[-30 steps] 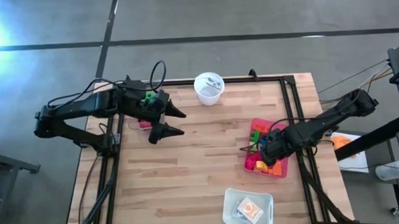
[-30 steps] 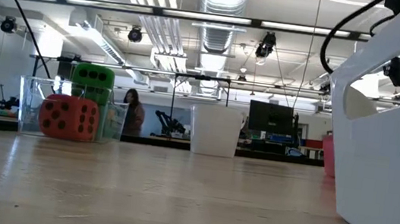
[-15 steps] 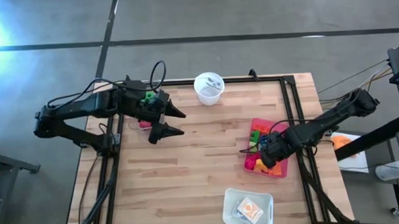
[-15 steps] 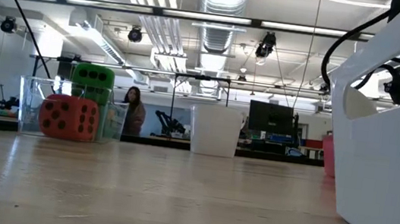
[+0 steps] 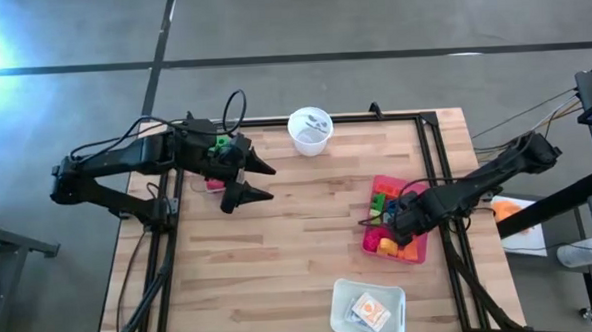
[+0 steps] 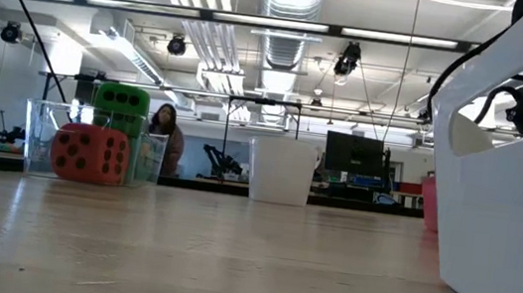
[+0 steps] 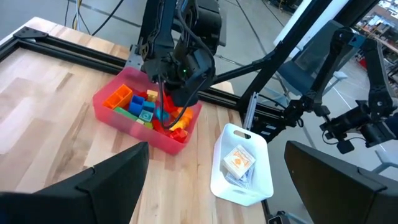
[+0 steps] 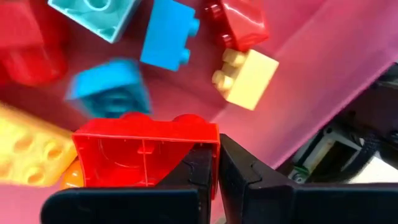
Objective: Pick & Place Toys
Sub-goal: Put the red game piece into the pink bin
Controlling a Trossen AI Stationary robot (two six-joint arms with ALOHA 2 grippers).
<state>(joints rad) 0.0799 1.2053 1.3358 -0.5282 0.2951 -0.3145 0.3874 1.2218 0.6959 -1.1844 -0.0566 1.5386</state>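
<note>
My right gripper (image 5: 387, 222) is down in the red bin (image 5: 420, 253), which holds several small bricks in red, orange, yellow, green and blue (image 7: 144, 107), and is shut on a red brick (image 8: 146, 149). My left gripper (image 5: 272, 183) is open and empty above the table's left part, next to a clear box (image 6: 42, 140) that holds a red die (image 6: 90, 153) and a green die (image 6: 121, 104). The teal die shows only in part. My right gripper pinches the red brick's end wall (image 8: 215, 144) between its two fingers, one finger (image 8: 198, 171) inside the hollow underside and one (image 8: 241, 174) outside. The brick's open underside faces the wrist camera. Whether it is clear of the other bricks I cannot tell.
A white round cup (image 5: 309, 130) stands at the far edge, mid-table. A white rectangular tray (image 5: 367, 308) with a small orange-marked packet sits at the near edge and fills the right of the low view (image 6: 505, 197). Bare wood lies between the arms. A person stands in the room behind.
My right arm has shifted a little over the red bin; a blue brick beside the held red one is blurred. The person in the background has walked toward the left.
</note>
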